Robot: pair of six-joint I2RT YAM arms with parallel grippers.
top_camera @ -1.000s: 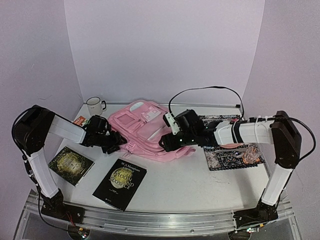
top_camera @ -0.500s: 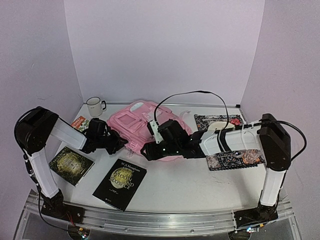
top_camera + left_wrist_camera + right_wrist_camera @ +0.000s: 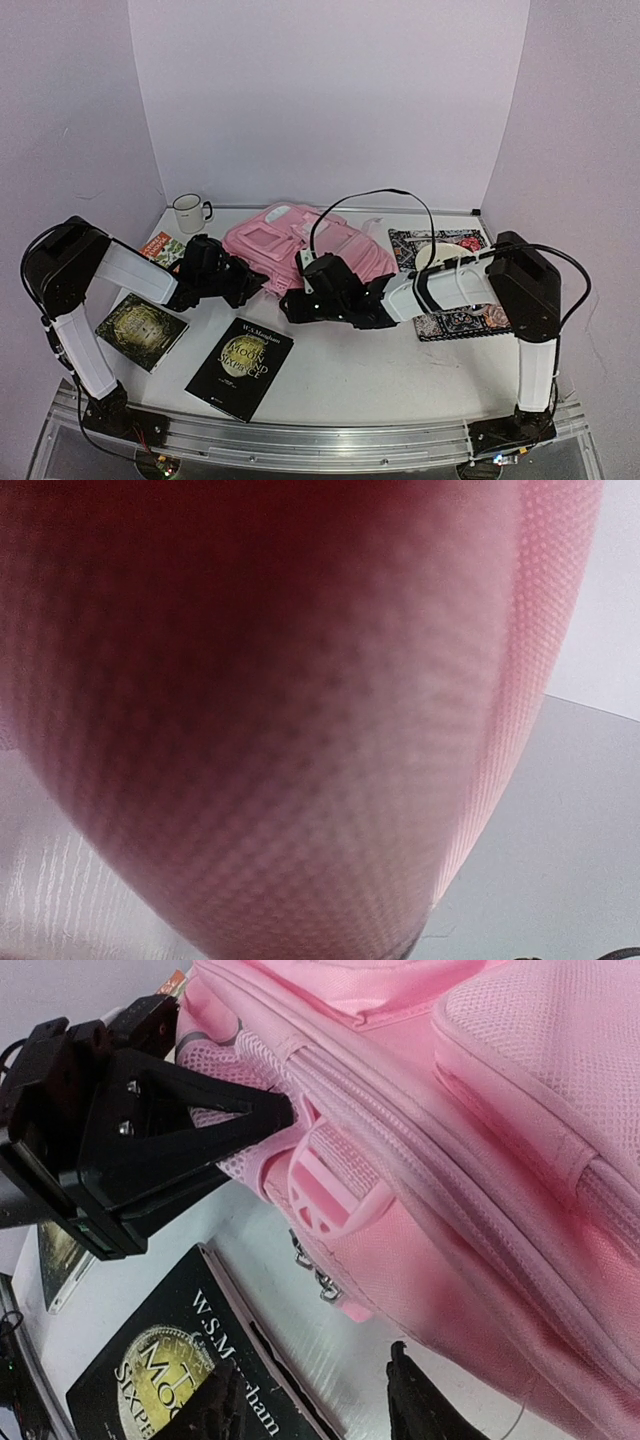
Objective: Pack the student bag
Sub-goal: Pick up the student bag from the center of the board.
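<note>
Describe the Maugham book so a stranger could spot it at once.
Find the big pink backpack lying in the middle of the table. In front of it, toward the near edge, a black book lies flat at a slant. Unlike the smaller dark book to its left, this one is larger and bears the name W.S. Maugham above its title.

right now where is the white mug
In the top view the white mug stands at the far left corner of the table, just left of the pink student bag.
</note>
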